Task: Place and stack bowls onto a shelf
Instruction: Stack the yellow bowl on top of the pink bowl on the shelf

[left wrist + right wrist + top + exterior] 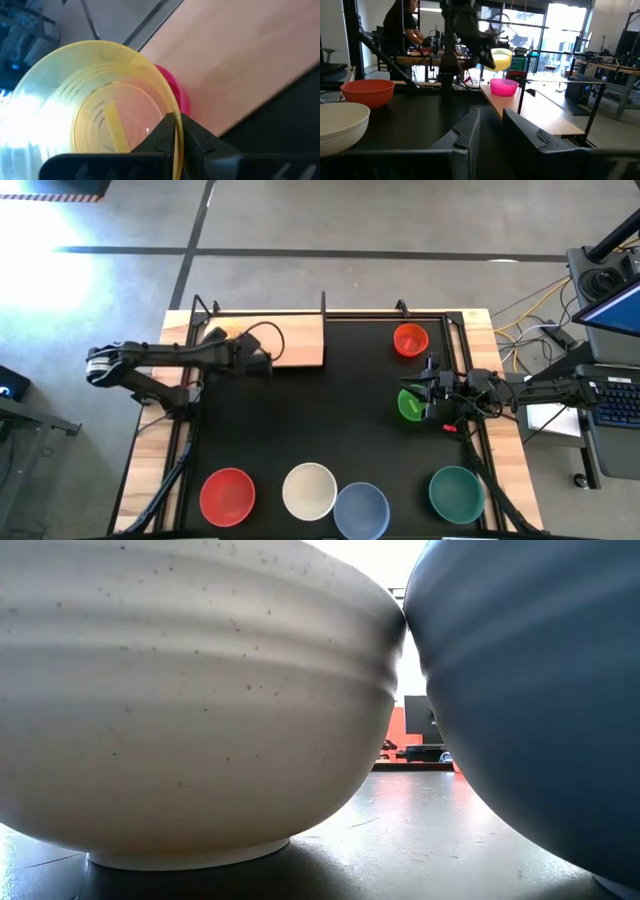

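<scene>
Left wrist view: left end effector (176, 137) grips yellow bowl (85, 115) above magenta bowl (175, 92).

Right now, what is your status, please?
Left gripper shut on yellow bowl, above magenta bowl on shelf. Right gripper open, beside green bowl. Nothing in the way.

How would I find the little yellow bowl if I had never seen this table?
Find the light wooden shelf at the far edge of the table. The left gripper holds the yellow bowl by its rim above the shelf, over a magenta bowl sitting there. It is see-through yellow, and the only bowl held up off a surface.
</scene>
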`<control>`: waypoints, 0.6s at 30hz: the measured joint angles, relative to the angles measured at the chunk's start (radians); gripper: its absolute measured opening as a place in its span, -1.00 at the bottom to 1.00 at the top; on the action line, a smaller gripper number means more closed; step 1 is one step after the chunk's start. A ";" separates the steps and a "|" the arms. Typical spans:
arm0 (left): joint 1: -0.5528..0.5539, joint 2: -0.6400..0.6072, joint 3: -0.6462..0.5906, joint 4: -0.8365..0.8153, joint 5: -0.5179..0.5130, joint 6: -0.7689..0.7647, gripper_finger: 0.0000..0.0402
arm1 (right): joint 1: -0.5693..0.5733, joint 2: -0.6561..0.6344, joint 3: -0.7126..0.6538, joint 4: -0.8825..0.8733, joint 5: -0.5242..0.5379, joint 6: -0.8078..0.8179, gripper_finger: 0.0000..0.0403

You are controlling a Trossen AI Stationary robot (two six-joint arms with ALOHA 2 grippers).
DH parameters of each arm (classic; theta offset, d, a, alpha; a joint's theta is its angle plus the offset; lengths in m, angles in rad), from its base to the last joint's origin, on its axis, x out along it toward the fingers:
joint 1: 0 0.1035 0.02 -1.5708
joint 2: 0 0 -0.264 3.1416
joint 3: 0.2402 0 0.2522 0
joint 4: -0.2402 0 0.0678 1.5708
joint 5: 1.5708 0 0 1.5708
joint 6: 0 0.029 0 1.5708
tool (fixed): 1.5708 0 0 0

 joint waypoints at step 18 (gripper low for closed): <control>0.204 -0.012 -0.210 0.446 -0.002 0.185 -0.76 | 0.000 0.000 0.000 0.000 0.000 0.000 -0.63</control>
